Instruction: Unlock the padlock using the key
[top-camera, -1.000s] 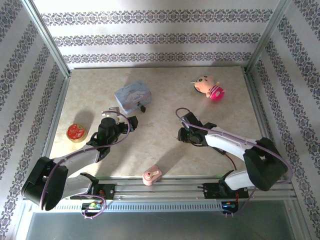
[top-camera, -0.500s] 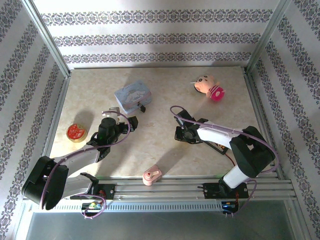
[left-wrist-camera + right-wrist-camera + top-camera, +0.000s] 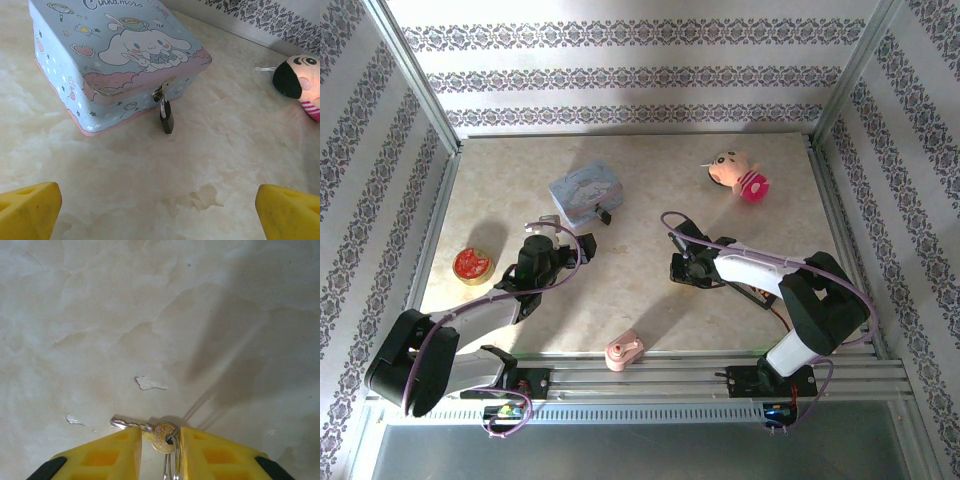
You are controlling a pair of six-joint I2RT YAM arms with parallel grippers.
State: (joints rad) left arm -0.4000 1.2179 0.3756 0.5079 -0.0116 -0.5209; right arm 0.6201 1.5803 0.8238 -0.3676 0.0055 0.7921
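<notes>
The padlock [image 3: 167, 117], a tiny black block on a thin silvery shackle, hangs from the clasp of the blue cartoon tin [image 3: 115, 55]. In the top view the padlock [image 3: 604, 214] sits at the tin's [image 3: 585, 190] near right corner. My left gripper [image 3: 542, 232] is just short of the tin, wide open and empty [image 3: 160, 220]. The brass-headed key [image 3: 164, 436] lies flat on the table on its ring, blade pointing left. My right gripper [image 3: 161, 450] straddles the key's head, jaws narrowed, with a slit still showing on the left side. It is at mid-table [image 3: 682, 268].
A pink-and-cream plush toy [image 3: 740, 175] lies at the back right, also at the right edge of the left wrist view [image 3: 300, 80]. A round red tin [image 3: 472, 265] sits at the left edge. A small pink lump [image 3: 623, 350] rests by the front rail.
The right arm folded in and its gripper shifted slightly left, jaws narrowing round the key. The left arm has not moved.
</notes>
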